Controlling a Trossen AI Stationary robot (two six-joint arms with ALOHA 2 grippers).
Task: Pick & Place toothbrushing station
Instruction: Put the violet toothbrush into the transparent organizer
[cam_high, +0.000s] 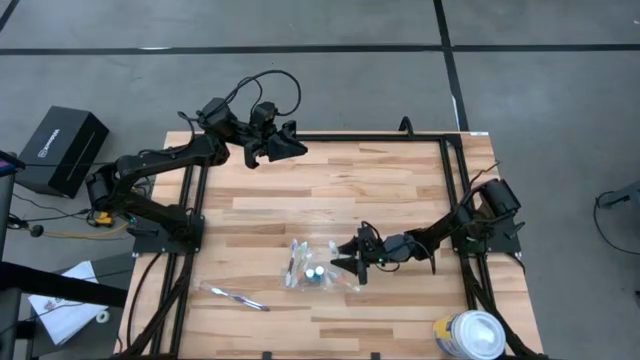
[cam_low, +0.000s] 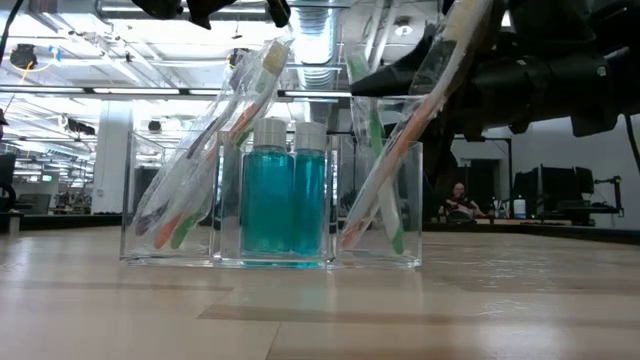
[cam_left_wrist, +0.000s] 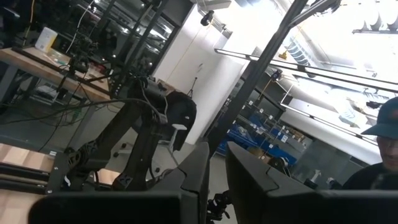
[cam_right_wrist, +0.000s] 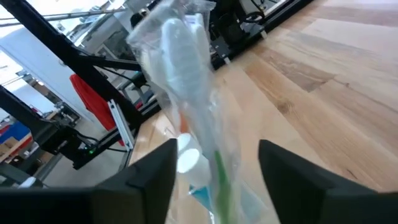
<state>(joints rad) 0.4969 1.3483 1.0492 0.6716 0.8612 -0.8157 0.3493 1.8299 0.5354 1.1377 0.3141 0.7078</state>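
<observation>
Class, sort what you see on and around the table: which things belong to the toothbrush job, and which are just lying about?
Job: holder, toothbrushes, teal tubes, spare wrapped toothbrush, right gripper.
Lying about: canister, black box, papers.

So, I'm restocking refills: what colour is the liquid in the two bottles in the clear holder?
Teal-blue, with white caps; the bottles show best in the low view.

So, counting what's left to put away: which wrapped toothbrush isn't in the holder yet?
The wrapped toothbrush lying flat on the table, on the left arm's side of the clear holder; the others stand inside it.
</observation>
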